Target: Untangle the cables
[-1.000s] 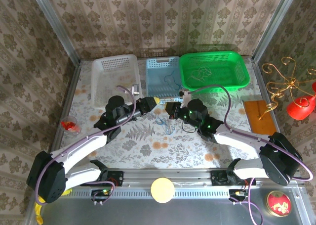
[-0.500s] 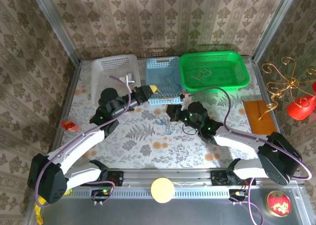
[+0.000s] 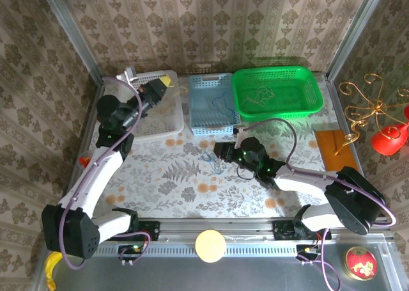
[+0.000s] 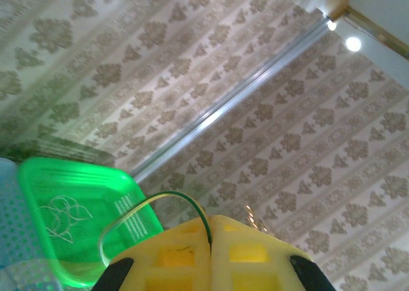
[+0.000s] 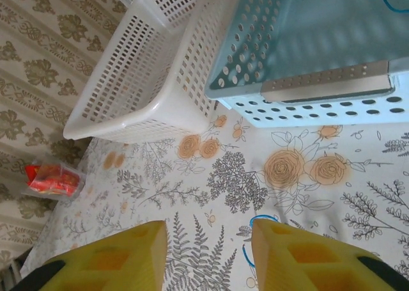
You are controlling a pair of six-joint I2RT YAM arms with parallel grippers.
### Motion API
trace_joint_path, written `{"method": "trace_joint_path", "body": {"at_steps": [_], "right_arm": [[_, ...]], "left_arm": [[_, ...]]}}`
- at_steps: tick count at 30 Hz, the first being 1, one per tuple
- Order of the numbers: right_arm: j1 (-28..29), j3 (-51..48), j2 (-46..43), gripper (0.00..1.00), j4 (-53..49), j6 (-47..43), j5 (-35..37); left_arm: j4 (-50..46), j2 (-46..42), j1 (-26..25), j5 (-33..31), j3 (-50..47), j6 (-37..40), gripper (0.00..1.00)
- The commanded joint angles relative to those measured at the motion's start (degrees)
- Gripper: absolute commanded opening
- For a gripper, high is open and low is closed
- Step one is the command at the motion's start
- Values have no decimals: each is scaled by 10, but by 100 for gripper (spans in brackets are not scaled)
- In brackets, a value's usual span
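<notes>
My left gripper (image 3: 166, 82) is raised above the white basket (image 3: 152, 121) at the back left. In the left wrist view its yellow fingers (image 4: 172, 256) are shut on a thin green-and-yellow cable (image 4: 152, 203) that loops out to the left. My right gripper (image 3: 220, 151) hangs low over the middle of the table, open, with nothing between its fingers (image 5: 300, 256). A small tangle of blue cables (image 3: 214, 162) lies on the cloth just beside it, and a blue cable (image 5: 245, 252) shows against the right finger.
A blue basket (image 3: 203, 125) with a blue cord and a green basket (image 3: 312, 91) with pale cords (image 3: 259, 98) stand at the back. A red packet (image 3: 85, 160) lies at the left edge, a wooden block (image 3: 332, 151) at the right.
The left arm swung up and to the left from the table's middle to above the white basket, carrying the cable. The right gripper opened and moved lower.
</notes>
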Motion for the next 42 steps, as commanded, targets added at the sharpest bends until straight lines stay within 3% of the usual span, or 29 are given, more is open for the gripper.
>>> {"method": "trace_joint_path", "body": {"at_steps": [1, 9, 16, 25, 33, 36, 42], "right_arm": [[-2, 4, -20, 47, -24, 1, 26], [-5, 26, -74, 56, -121, -1, 48], [-15, 55, -112, 59, -220, -4, 65], [-30, 106, -137, 62, -308, -17, 65], [-32, 144, -88, 62, -359, -24, 42], [-31, 153, -51, 61, -370, -22, 25], [-28, 145, 8, 58, -348, -14, -2]], "left_arm": [[9, 26, 46, 39, 22, 27, 0], [-100, 108, 132, 35, 68, 182, 0], [-191, 207, 156, -14, 113, 314, 2], [-236, 273, 159, -29, 152, 354, 56], [-262, 220, 147, -16, 156, 361, 82], [-271, 187, 134, -10, 148, 359, 99], [-291, 114, 85, -19, 101, 352, 100]]}}
